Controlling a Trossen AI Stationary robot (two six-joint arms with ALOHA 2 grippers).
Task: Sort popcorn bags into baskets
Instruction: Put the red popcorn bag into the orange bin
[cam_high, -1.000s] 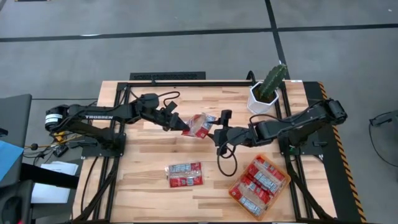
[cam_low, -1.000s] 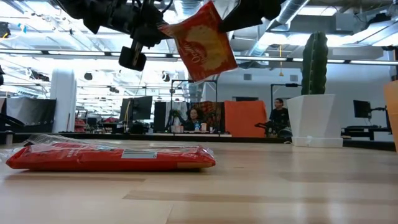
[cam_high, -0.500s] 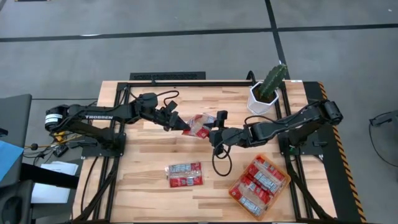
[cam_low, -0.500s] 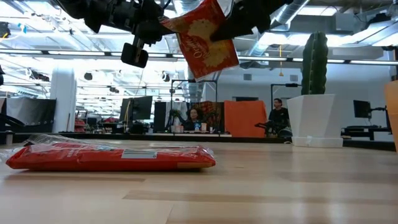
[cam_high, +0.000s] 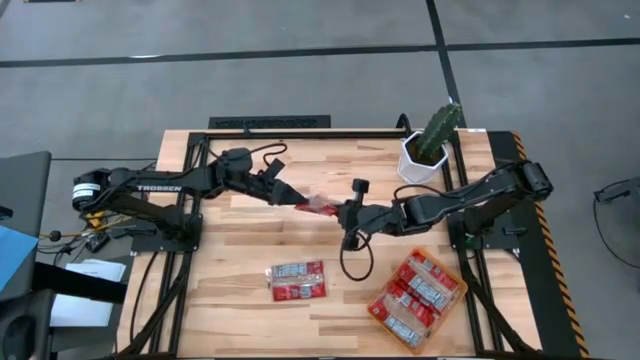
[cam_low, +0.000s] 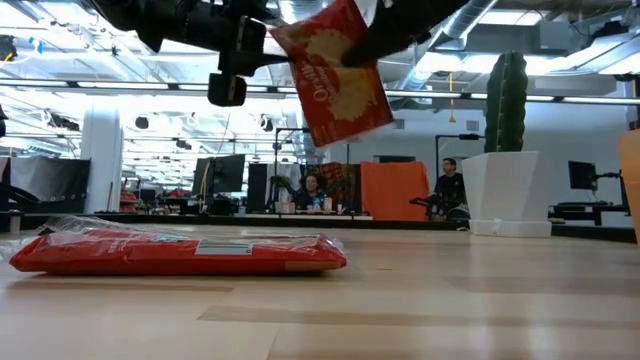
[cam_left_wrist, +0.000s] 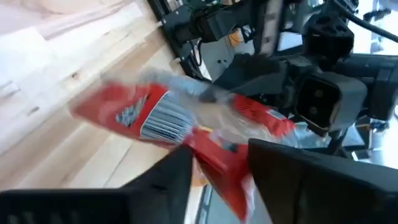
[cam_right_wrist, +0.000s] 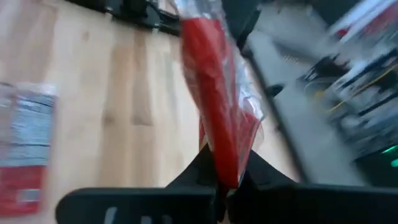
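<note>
A larger red-orange popcorn bag (cam_low: 335, 70) with a yellowish centre hangs in the air above the table's middle, between my two grippers. It shows edge-on from above (cam_high: 318, 206). My left gripper (cam_high: 297, 202) is opening at its left end, and my right gripper (cam_high: 343, 212) is shut on its right end. A pair of flat red packets (cam_high: 297, 281) lies on the table nearer the front, also in the low view (cam_low: 180, 252). The orange basket (cam_high: 372, 310) at the front right holds several red packets. My left gripper is letting go of the bag's end next to the barcode (cam_left_wrist: 214, 152) between its two fingers. It comes in about level from the table's left. The bag is lifted clear of the table. My right gripper pinches the bag's opposite red edge (cam_right_wrist: 225, 163) between its two fingers. It comes in about level from the table's right. The bag stands edge-on in front of the fingers, clear of the table.
A cactus in a white pot (cam_high: 430, 145) stands at the table's far right, also in the low view (cam_low: 505, 140). A black cable hangs in a loop from my right arm. People sit in the room behind the table.
My right gripper has closed on the bag's right end. The bag has turned from lying broad-side up to standing edge-on as seen from above, staying clear of the table. In the low view it has tilted and shifted slightly right.
</note>
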